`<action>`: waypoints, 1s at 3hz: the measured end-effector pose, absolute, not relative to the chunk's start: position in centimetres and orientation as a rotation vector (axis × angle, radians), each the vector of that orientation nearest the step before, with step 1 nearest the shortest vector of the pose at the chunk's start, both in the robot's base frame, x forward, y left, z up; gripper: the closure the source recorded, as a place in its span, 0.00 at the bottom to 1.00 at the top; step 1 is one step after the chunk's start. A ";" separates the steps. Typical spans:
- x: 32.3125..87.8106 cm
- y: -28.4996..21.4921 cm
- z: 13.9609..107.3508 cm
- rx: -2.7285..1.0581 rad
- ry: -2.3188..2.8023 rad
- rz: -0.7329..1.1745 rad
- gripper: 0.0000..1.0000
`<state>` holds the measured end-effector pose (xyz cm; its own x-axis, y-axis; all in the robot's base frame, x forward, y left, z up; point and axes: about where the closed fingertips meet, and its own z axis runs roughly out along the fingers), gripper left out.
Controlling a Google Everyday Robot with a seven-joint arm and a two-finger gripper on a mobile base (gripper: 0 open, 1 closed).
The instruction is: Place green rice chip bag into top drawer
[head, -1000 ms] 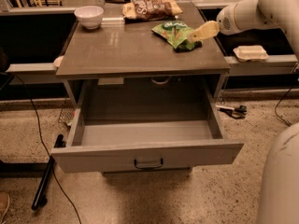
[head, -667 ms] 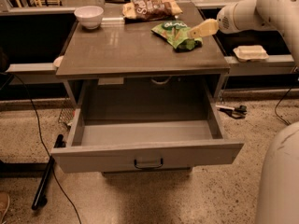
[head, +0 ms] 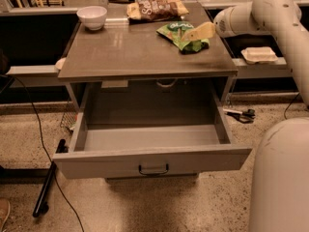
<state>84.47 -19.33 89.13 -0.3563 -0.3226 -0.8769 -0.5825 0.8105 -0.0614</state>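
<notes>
The green rice chip bag [head: 177, 32] lies crinkled on the grey cabinet top [head: 135, 52], towards its back right. My gripper [head: 197, 35] reaches in from the right on the white arm [head: 251, 16] and sits at the bag's right end, low over it or touching it. The top drawer [head: 152, 159] stands pulled fully out below the top, with nothing in its tray. Its small dark handle [head: 153, 169] is at the middle of the front panel.
A brown and tan snack bag [head: 155, 8] lies at the back of the top, a white bowl [head: 91, 17] at its back left. A pale container [head: 259, 55] sits on the right shelf. Cables and a black bar [head: 47, 187] lie on the floor left, a tool [head: 241, 114] right.
My gripper has moved a little to the left and down, from beside the green bag's right edge onto its right end. The bag and the drawer have not moved.
</notes>
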 end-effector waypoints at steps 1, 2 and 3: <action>84.8 -17.5 87.7 -0.679 2.008 0.347 0.00; 85.2 -16.2 86.1 -0.683 2.056 0.343 0.00; 85.8 -15.6 84.9 -0.680 2.095 0.304 0.00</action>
